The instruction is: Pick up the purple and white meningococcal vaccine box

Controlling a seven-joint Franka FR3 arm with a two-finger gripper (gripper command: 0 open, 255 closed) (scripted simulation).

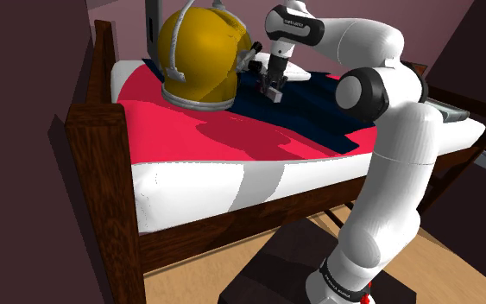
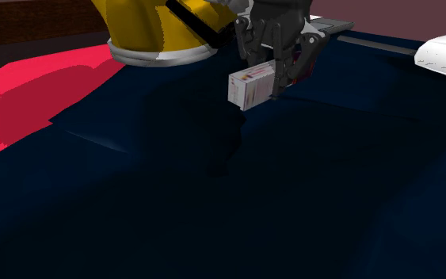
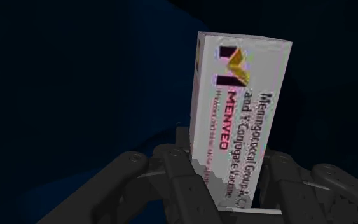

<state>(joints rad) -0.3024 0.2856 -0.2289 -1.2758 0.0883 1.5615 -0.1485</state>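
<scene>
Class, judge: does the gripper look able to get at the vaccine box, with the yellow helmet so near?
Yes, it seems so: the gripper already clasps the vaccine box between its fingers, and the yellow helmet stands to one side, not between them.

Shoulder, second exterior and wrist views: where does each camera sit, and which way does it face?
Shoulder view: beside and behind the stand, looking down over the bed; white arm reaches toward the yellow helmet.
Second exterior view: low over the dark blue cover, facing the pincer clasping the vaccine box.
Wrist view: on the hand, looking along the fingers at the box.
Shared: the last two both show the clasped box.
</scene>
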